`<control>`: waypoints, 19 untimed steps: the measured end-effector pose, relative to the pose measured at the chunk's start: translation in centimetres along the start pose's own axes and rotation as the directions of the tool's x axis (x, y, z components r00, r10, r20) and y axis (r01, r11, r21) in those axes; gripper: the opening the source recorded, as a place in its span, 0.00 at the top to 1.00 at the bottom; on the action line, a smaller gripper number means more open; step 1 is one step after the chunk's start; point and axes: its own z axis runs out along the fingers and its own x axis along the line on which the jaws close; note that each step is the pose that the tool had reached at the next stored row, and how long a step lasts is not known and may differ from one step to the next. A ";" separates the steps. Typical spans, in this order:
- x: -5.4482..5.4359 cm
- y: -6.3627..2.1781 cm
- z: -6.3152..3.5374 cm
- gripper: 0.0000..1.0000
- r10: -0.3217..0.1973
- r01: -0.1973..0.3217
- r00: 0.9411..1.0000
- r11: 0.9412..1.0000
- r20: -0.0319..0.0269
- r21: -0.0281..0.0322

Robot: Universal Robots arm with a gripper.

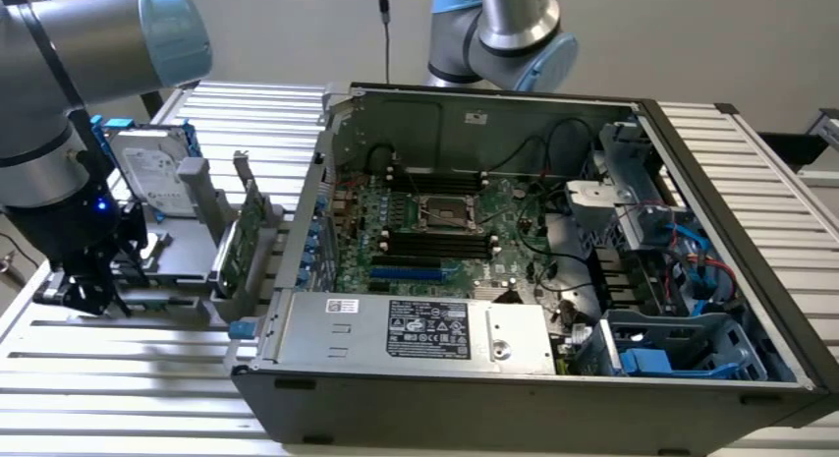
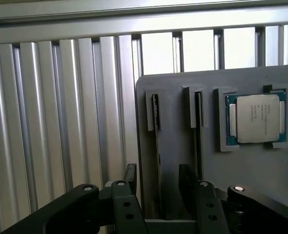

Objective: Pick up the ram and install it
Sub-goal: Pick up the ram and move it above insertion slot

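My gripper (image 2: 158, 175) is open, low over a grey holder plate (image 2: 260, 175). Its two black fingers (image 2: 129, 176) stand on either side of one of the plate's two long slots (image 2: 156, 113). A thin dark strip runs edge-on along that slot; it may be the ram, but I cannot tell. A second slot (image 2: 198, 109) lies beside it. In the exterior view the gripper (image 1: 82, 295) hangs at the holder (image 1: 177, 251), to the left of the open computer case. The motherboard's black ram slots (image 1: 439, 246) lie inside the case.
A CPU chip (image 2: 258, 119) sits in a recess on the holder plate. A silver hard drive with blue rails (image 1: 148, 167) and a broad green expansion card (image 1: 238, 243) stand upright between my arm and the case (image 1: 525, 398). A second robot arm (image 1: 505, 34) rises behind the case. The table is ribbed aluminium (image 2: 46, 122).
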 end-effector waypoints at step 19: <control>0.2 -0.01 0.59 0.52 -0.077 0.077 0.996 0.997 0.033 0.000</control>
